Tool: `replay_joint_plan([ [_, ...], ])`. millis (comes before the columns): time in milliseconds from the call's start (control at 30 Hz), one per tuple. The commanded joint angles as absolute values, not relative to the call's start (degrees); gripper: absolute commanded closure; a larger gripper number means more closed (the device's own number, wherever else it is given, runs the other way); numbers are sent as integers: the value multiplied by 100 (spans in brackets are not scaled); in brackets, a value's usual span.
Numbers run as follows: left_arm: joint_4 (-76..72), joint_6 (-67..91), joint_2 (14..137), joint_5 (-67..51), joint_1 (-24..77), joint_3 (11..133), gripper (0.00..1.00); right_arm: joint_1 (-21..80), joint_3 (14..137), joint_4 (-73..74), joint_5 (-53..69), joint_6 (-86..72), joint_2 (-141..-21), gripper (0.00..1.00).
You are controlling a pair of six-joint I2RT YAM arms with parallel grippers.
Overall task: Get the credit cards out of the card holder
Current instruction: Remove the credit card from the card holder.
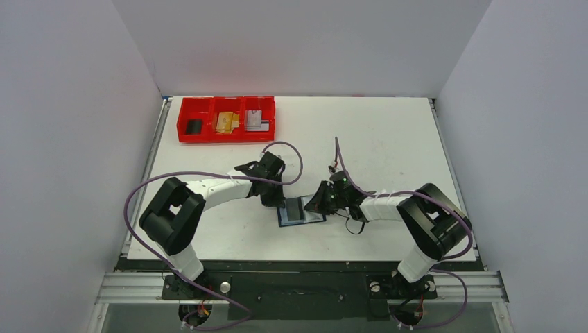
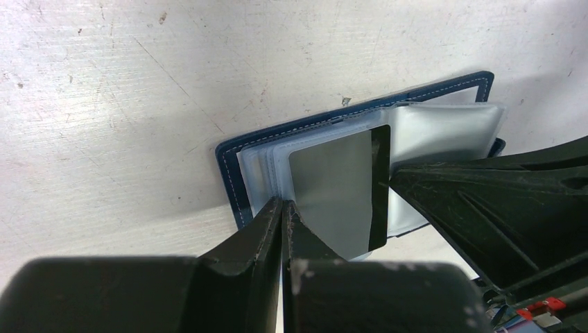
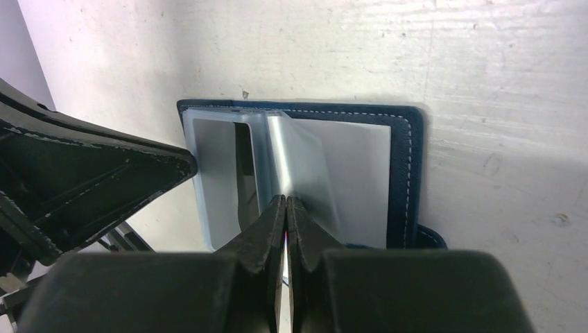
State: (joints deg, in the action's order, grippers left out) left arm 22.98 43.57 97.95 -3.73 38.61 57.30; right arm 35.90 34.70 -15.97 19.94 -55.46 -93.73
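The navy card holder (image 1: pixel 302 211) lies open on the table between both grippers. In the left wrist view its blue edge (image 2: pixel 227 173) frames clear plastic sleeves. A silvery-grey card (image 2: pixel 336 187) with a black stripe sits inside a clear sleeve. My left gripper (image 2: pixel 284 206) is shut at the edge of that sleeve, beside the card. My right gripper (image 3: pixel 286 201) is shut on a clear sleeve (image 3: pixel 305 159) and lifts it off the holder (image 3: pixel 405 173). The card (image 3: pixel 216 166) shows to its left. In the top view the left gripper (image 1: pixel 276 201) and right gripper (image 1: pixel 317 203) flank the holder.
A red three-compartment tray (image 1: pixel 182 118) stands at the back left. It holds a black card (image 1: pixel 194 126), a tan-gold card (image 1: pixel 225 122) and a silvery card (image 1: pixel 255 120). The right gripper's finger (image 2: pixel 499 201) crowds the left wrist view.
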Motion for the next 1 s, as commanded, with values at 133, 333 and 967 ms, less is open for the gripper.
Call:
replay_joint_plan([
  [133, 2575, 4131, 10105, -109, 3848, 5701, 100, 3534, 3273, -1607, 1863, -5394, -9168, 100],
  [333, 2573, 4127, 10137, -112, 3849, 5703, 100, 3417, 3014, -2313, 2079, -5727, -9259, 87],
  [967, 2574, 4143, 10203, -141, 3887, 5765, 100, 3438, 3030, -3450, 2619, -6193, -9800, 81],
])
